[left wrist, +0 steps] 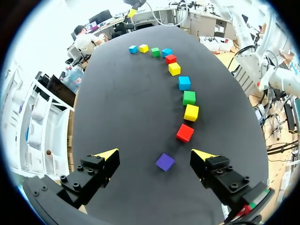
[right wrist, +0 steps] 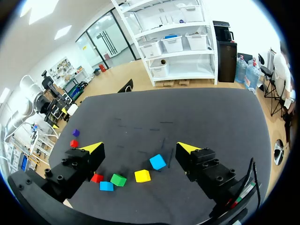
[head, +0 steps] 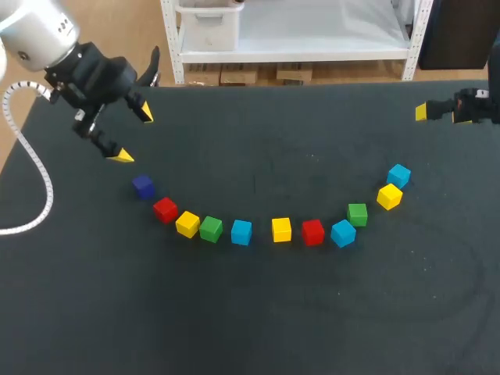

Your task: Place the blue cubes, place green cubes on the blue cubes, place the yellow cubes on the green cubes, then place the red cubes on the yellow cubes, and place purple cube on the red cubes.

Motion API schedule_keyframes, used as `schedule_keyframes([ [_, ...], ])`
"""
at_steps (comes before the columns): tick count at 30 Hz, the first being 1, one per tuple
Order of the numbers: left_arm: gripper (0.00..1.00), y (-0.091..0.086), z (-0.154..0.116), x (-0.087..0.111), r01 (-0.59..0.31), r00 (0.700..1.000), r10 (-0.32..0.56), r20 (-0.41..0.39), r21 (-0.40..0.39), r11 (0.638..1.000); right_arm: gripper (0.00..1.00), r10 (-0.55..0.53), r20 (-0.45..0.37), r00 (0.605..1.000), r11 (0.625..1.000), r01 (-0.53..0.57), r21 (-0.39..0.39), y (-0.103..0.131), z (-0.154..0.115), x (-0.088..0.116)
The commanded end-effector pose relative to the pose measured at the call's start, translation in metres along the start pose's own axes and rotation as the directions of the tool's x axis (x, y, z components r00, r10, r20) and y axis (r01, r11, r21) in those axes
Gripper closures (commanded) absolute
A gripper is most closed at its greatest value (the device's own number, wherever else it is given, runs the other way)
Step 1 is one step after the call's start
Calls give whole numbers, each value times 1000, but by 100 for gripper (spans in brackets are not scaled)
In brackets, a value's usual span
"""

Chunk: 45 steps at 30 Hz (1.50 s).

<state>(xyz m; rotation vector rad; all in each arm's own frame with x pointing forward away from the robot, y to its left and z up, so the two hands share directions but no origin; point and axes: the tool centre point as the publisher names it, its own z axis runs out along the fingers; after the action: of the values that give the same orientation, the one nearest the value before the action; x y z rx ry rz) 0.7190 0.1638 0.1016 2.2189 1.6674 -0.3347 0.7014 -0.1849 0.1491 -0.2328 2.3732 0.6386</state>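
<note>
Several cubes lie in an arc across the black table [head: 258,312]. From the left they run purple cube [head: 143,186], red [head: 165,209], yellow [head: 187,224], green [head: 211,229], blue [head: 241,232], yellow, red, blue, green, yellow, and blue [head: 398,176]. My left gripper [head: 133,134] hangs open just behind the purple cube. In the left wrist view the purple cube [left wrist: 164,161] lies below and between the open fingers of that gripper [left wrist: 155,154], untouched. My right gripper [head: 441,114] is open at the far right edge, above the blue cube [right wrist: 157,161] and yellow cube [right wrist: 142,176].
The arc's right half holds a yellow cube [head: 281,230], a red cube [head: 313,232], a blue cube [head: 343,233], a green cube, a yellow cube and a blue cube. Bare table lies in front of and behind the arc.
</note>
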Motion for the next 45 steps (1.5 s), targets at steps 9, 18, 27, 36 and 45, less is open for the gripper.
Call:
schedule_keyframes([
  [9, 0, 4, 1, 7, 18, 1000, -18, -2, -5, 1000, 0, 0, 0, 1000, 1000, 0, 2, 0, -1, 0],
  [18, 0, 2, -5, 5, 13, 999, -11, 34, -54, 998, 0, 0, 0, 1000, 1000, 0, 2, 0, -1, 0],
  [27, 0, 2, -5, 5, 13, 999, -11, 34, -54, 998, 0, 0, 0, 1000, 1000, 0, 2, 0, -1, 0],
  [36, 0, 2, -5, 5, 13, 999, -11, 34, -54, 998, 0, -325, -131, 937, 934, 297, -198, 17, 7, 2],
  [45, 0, 2, -5, 5, 13, 999, -11, 34, -54, 998, 0, -857, -143, 495, 436, 549, -713, 58, -17, 13],
])
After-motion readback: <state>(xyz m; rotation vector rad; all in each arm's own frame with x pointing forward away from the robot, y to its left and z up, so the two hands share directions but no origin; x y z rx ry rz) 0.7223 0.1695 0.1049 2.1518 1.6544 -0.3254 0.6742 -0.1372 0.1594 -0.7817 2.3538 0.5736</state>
